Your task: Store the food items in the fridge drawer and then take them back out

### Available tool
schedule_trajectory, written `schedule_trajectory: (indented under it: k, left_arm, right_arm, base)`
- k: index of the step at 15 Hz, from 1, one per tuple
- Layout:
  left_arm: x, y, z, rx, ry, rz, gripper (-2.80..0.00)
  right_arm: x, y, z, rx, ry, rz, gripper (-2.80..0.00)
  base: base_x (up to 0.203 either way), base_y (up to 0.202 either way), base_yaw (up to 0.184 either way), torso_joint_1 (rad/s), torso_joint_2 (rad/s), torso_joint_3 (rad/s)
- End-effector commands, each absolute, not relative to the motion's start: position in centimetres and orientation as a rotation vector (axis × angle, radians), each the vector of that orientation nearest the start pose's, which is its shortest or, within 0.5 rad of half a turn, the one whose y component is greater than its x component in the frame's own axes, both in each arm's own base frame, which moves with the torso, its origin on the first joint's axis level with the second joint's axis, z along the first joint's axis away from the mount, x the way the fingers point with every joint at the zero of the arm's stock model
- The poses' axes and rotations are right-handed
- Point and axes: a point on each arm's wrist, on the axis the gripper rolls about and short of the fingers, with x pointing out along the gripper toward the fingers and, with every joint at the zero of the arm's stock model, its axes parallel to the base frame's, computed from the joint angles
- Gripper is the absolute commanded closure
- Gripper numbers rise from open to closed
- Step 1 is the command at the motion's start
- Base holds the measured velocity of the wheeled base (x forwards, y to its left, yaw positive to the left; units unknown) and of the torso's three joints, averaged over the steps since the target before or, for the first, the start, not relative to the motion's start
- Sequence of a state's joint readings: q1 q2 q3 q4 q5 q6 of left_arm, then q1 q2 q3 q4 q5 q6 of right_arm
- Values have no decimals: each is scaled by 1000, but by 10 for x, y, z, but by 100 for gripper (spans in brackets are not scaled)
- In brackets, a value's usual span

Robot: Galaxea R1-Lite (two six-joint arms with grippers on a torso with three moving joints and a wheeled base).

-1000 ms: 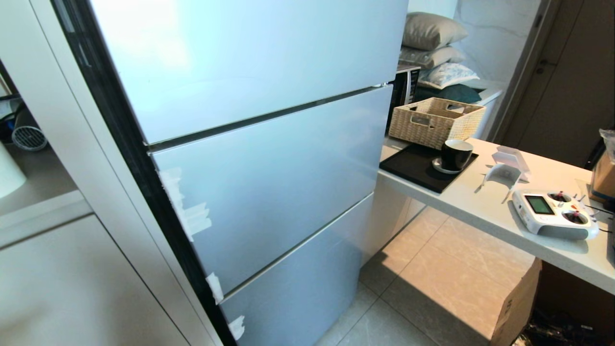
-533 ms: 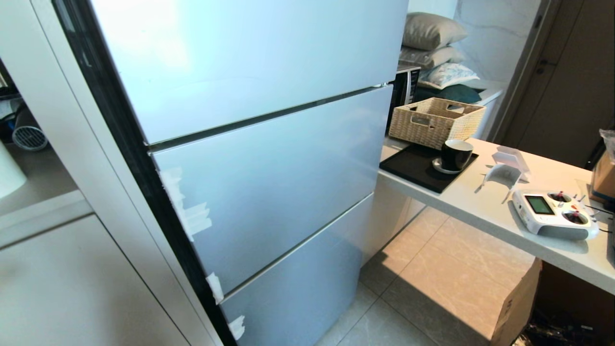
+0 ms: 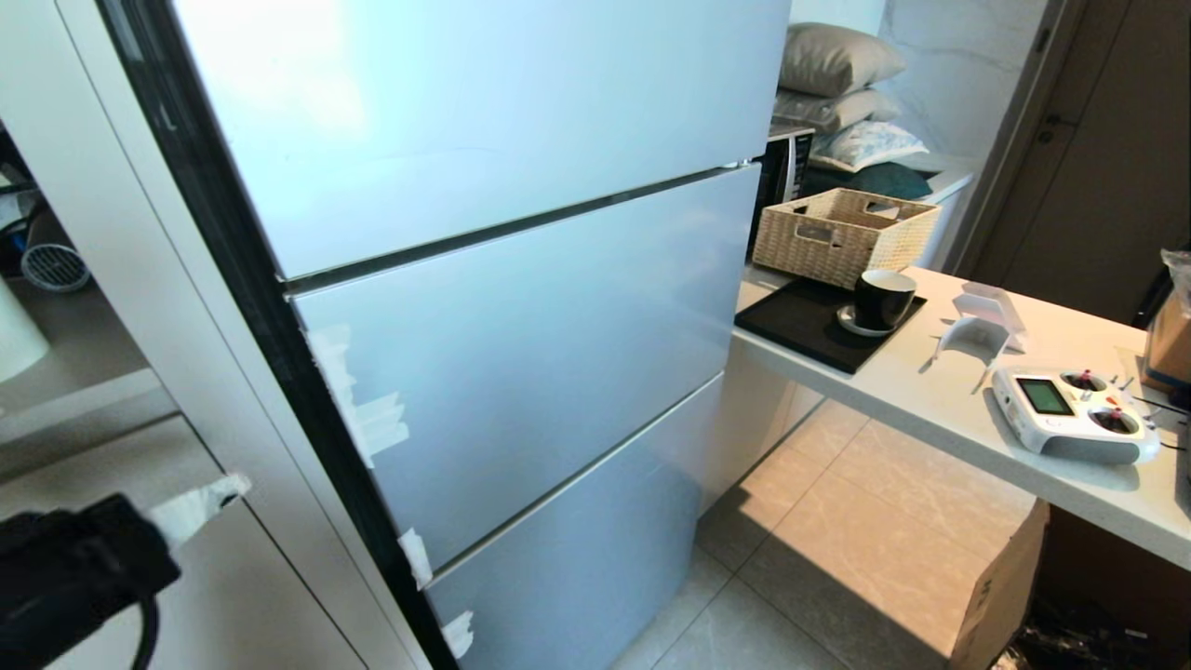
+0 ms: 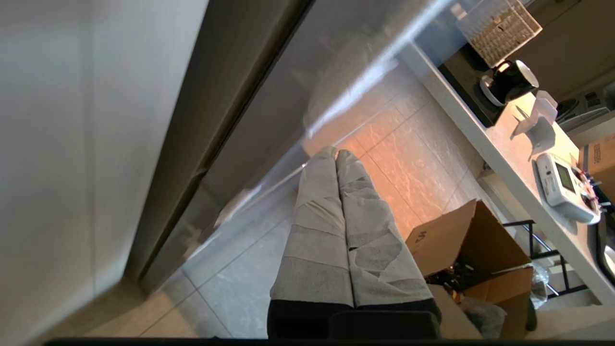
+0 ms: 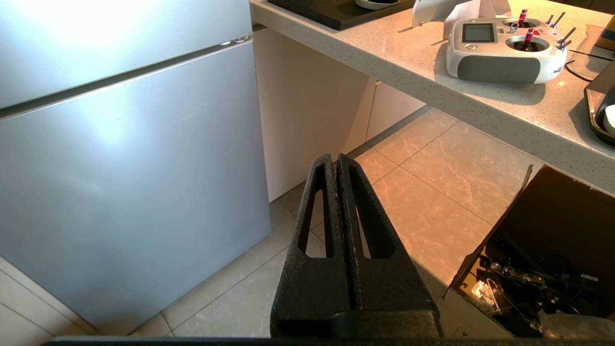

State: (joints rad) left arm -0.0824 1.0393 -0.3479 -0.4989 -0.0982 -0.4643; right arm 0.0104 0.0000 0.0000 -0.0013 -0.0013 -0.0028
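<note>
The grey fridge [image 3: 521, 326] stands with all its door and drawer fronts closed. The fridge drawer and the food items are hidden. My left gripper [image 3: 216, 493] rises at the lower left of the head view, in front of a white cabinet beside the fridge. Its tape-wrapped fingers [image 4: 317, 202] are pressed together and shut on nothing, pointing toward the fridge's lower front and the floor. My right gripper [image 5: 335, 158] hangs low over the tile floor to the right of the fridge, black fingers shut and empty.
White tape strips [image 3: 372, 419] mark the fridge's left edge. To the right, a counter [image 3: 930, 400] carries a wicker basket [image 3: 842, 233], a black cup [image 3: 882, 298] on a black tray [image 3: 800, 326], and a white remote controller [image 3: 1070, 414]. An open cardboard box [image 3: 1000, 596] sits underneath.
My left arm has swung up into the head view at the lower left; it was out of sight before. The fridge and counter items have stayed put.
</note>
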Motion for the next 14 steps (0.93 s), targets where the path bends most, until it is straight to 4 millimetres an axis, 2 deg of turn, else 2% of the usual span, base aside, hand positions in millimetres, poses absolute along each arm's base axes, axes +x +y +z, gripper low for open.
schedule_trajectory:
  k: [1, 3, 8, 11, 14]
  left_arm:
    - [177, -21, 173, -463, 287, -127, 0]
    - [195, -26, 179, -461, 217, -96, 0]
    - [221, -30, 187, -463, 54, -21, 0]
    - [224, -32, 187, -468, 52, -24, 0]
    - [223, -43, 188, -473, 60, -74, 0]
  right_arm:
    - [-23, 0, 76, -3, 0, 9, 0]
    - [-23, 0, 76, -3, 0, 9, 0]
    - [-23, 0, 76, -3, 0, 9, 0]
    - [-23, 0, 76, -3, 0, 9, 0]
    - [-23, 0, 76, -3, 0, 9, 0]
  base:
    - [0, 0, 0, 0, 0, 0]
    - [0, 0, 0, 0, 0, 0]
    - [0, 0, 0, 0, 0, 0]
    - [0, 0, 0, 0, 0, 0]
    - [0, 0, 0, 0, 0, 0]
